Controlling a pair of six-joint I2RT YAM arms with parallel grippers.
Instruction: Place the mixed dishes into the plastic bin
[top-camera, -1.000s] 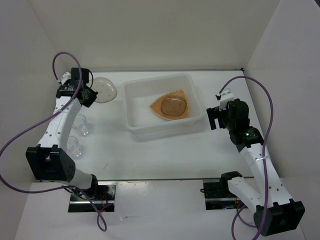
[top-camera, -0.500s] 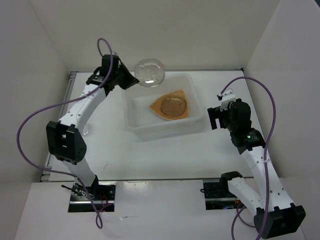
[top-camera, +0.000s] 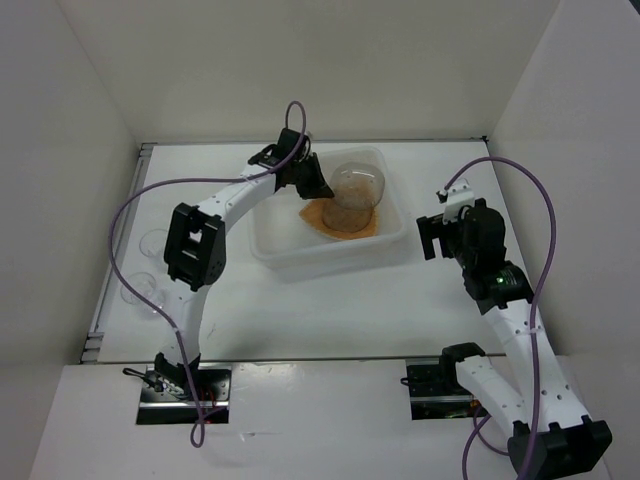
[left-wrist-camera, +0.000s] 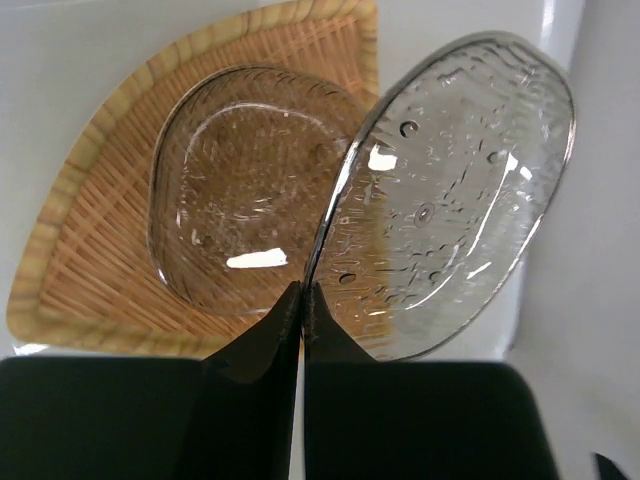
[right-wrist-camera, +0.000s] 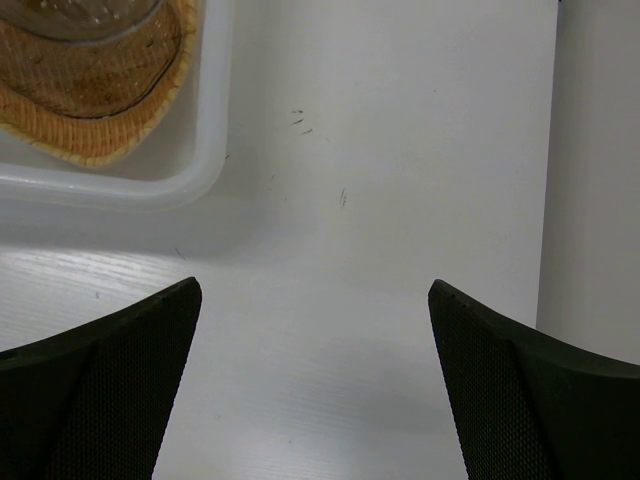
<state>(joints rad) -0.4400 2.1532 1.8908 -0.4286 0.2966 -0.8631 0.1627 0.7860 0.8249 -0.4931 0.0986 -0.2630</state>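
The plastic bin (top-camera: 330, 255) sits on the white table (top-camera: 300, 310), toward 12 o'clock from the middle. Inside it lies the orange-tan ribbed plate (left-wrist-camera: 90, 260), with one small grey-brown plate (left-wrist-camera: 250, 190) resting flat on its centre. The left arm stretches across from 9 o'clock over the bin's rim. Its left hand (left-wrist-camera: 302, 300) is pressed together, pinching the edge of the second small translucent plate (left-wrist-camera: 450, 190). That plate hangs fairly flat over the bin; from the wrist view it overlaps the 3 o'clock side of the plate lying below. I cannot tell whether the two touch.

At 3 o'clock of the bin, apart from its wall, the right hand (right-wrist-camera: 312, 288) hovers above bare table with its fingers spread wide and nothing between them.

Out at 9 o'clock, well apart from the bin, a clear cup (top-camera: 152, 241) stands on the table, and a second cup (top-camera: 137, 292) stands just toward 6 o'clock from it.
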